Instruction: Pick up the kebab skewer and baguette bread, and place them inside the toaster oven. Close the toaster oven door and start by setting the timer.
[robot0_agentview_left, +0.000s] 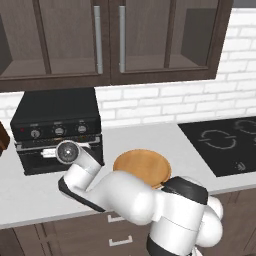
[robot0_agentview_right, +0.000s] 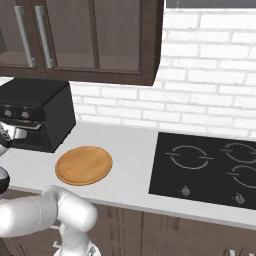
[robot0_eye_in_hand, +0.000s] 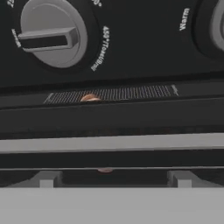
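The black toaster oven (robot0_agentview_left: 55, 130) (robot0_agentview_right: 35, 117) stands at the counter's back left. Its door (robot0_agentview_left: 30, 159) is upright against the front, and the silver handle bar (robot0_eye_in_hand: 112, 143) runs across the hand view. My gripper (robot0_agentview_left: 66, 151) is pressed close to the oven front, just below the middle knob (robot0_agentview_left: 59, 131). Both fingertips show in the hand view, wide apart, so the jaws are open. Up close, one knob (robot0_eye_in_hand: 50, 37) has its grip bar level and pointing left. A small golden-brown bit (robot0_eye_in_hand: 90, 98) shows through a meshed slit above the handle. The kebab skewer and baguette bread are hidden.
A round wooden plate (robot0_agentview_left: 142, 167) (robot0_agentview_right: 83, 165) lies bare on the white counter (robot0_agentview_left: 150, 137), right of the oven. A black cooktop (robot0_agentview_left: 225, 142) (robot0_agentview_right: 205, 167) sits further right. Dark wall cabinets (robot0_agentview_left: 110, 40) hang above. A brown object (robot0_agentview_left: 2, 137) pokes in at the left edge.
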